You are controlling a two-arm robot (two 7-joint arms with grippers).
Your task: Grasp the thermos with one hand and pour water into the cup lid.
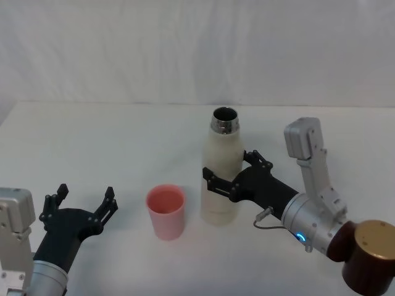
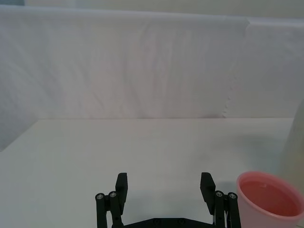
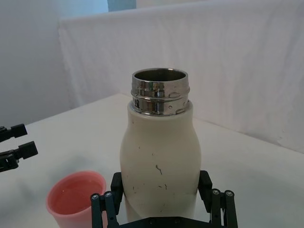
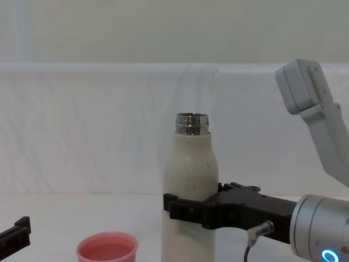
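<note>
The right gripper (image 1: pixel 229 174) has its jaws around the thermos (image 1: pixel 221 180), which stands upright at frame centre on the worktop (image 1: pixel 111 142), seemingly gripped. The cup lid (image 1: pixel 165 211) stands just left. Next: lift and tilt. The left gripper (image 1: pixel 83 202) waits open, lower left.

Right pincer (image 4: pixel 188 210) clamps upright thermos (image 4: pixel 191 180) beside cup lid (image 4: pixel 107 249).

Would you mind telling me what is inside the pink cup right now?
The cup looks empty: its pink inner wall and floor show in both wrist views, though clear water would be hard to tell. The thermos stands upright beside it, open, with the right gripper around its body.
</note>
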